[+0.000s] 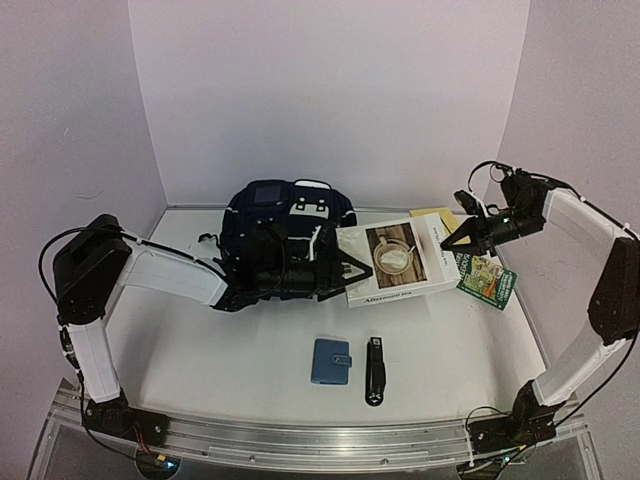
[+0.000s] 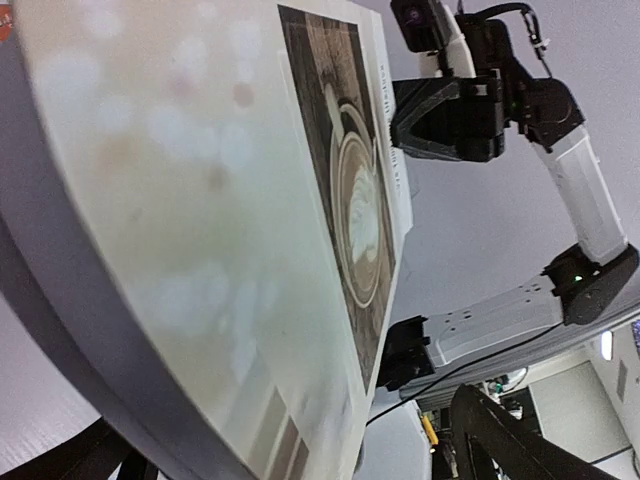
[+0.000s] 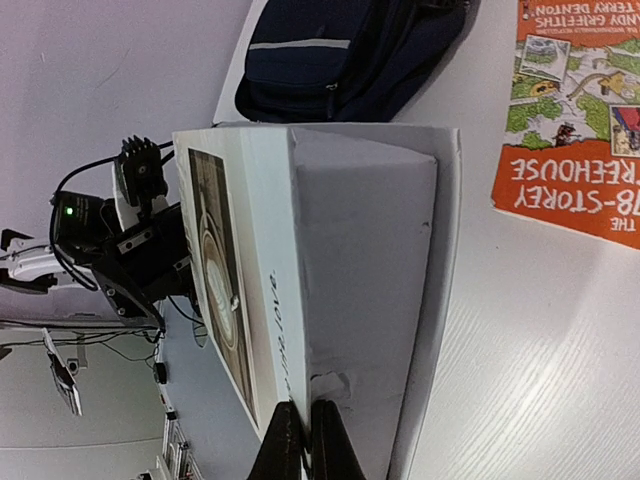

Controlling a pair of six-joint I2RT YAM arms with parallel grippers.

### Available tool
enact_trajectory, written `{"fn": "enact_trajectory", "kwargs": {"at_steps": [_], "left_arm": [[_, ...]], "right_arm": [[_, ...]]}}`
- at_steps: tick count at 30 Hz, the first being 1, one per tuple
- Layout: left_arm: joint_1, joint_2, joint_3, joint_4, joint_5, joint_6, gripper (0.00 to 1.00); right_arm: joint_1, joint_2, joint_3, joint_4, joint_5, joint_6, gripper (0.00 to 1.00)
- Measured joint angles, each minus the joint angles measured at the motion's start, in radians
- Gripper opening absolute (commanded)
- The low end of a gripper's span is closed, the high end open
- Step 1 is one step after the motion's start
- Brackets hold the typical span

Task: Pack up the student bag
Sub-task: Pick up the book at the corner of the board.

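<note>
Book-loading step, I judge: the student bag [image 1: 285, 232] sits at the far edge of the table [image 1: 250, 370], the left gripper [image 1: 345, 272] is spread wide at the bag-side edge of the white book [image 1: 398, 262], and the right gripper [image 1: 452, 238] is pinched shut on its opposite corner, so next comes grasping and sliding it in.

A white book [image 1: 395, 262] with a coffee cup picture is held up right of centre in the top view, above the white table [image 1: 250, 350]. To its right lies a colourful orange and green book [image 1: 487, 280], and behind it a yellow flat thing [image 1: 437, 215] shows partly. At lower centre a light-blue wallet [image 1: 331, 361] lies just beside a long black object [image 1: 375, 370].
</note>
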Motion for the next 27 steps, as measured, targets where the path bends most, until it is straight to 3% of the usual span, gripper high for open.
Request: {"fn": "enact_trajectory", "kwargs": {"at_steps": [7, 17, 19, 22, 24, 27], "left_arm": [[0.029, 0.028, -0.074, 0.242, 0.092, -0.147, 0.71], [0.045, 0.032, -0.167, 0.421, 0.098, -0.210, 0.28], [0.052, 0.029, -0.189, 0.440, 0.090, -0.223, 0.24], [0.056, 0.014, -0.230, 0.460, 0.068, -0.232, 0.22], [0.055, -0.006, -0.263, 0.455, 0.042, -0.233, 0.22], [0.046, -0.073, -0.317, 0.430, 0.021, -0.217, 0.20]], "right_arm": [[0.057, -0.003, 0.001, 0.032, -0.017, 0.022, 0.00], [0.107, 0.028, 0.042, 0.074, -0.007, 0.060, 0.00], [0.124, 0.050, 0.056, 0.090, 0.004, 0.063, 0.12], [0.157, 0.092, 0.084, 0.107, 0.024, 0.076, 0.54], [0.189, 0.127, 0.123, 0.111, 0.031, 0.084, 0.67], [0.227, 0.188, 0.214, 0.128, 0.079, 0.086, 0.76]]}}
